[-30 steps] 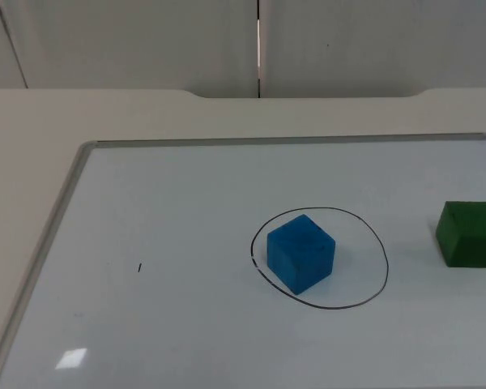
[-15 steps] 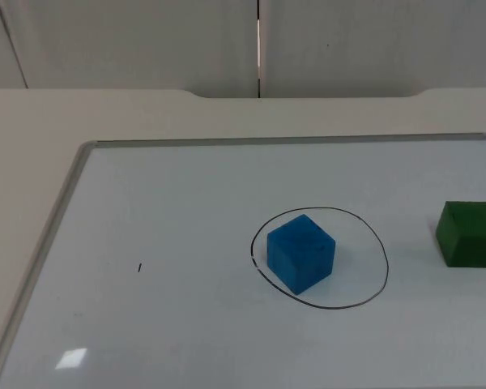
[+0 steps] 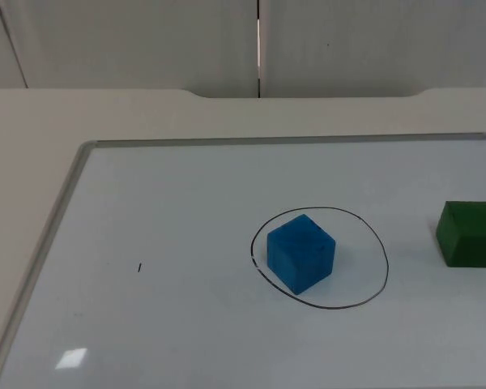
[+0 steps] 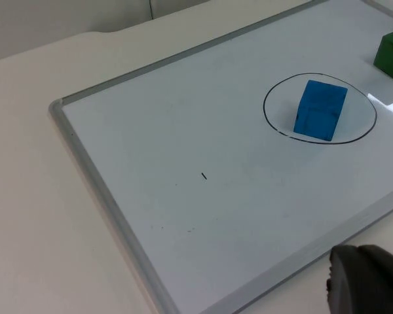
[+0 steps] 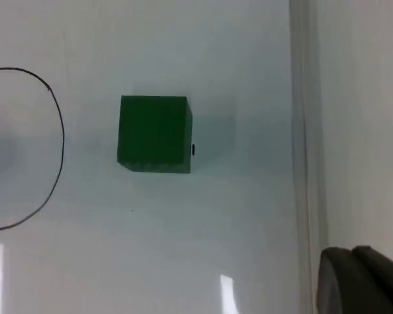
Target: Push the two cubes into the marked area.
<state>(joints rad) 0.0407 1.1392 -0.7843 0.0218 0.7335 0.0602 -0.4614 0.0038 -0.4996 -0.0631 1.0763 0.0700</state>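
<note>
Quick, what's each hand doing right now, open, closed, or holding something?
Left hand: closed; holds nothing visible, off the whiteboard's edge.
Right hand: closed; holds nothing visible, near the green wooden cube.

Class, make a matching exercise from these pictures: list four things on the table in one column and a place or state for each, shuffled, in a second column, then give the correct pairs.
Things:
1. blue cube
2. green cube
3. drawn ring
4. short black mark

Places or states:
A. outside the ring, near the whiteboard's right edge
B. alone on the board, left of the ring
C. inside the ring
D. a thin black line around one cube

Pairs: 1-C, 2-A, 3-D, 4-B
</note>
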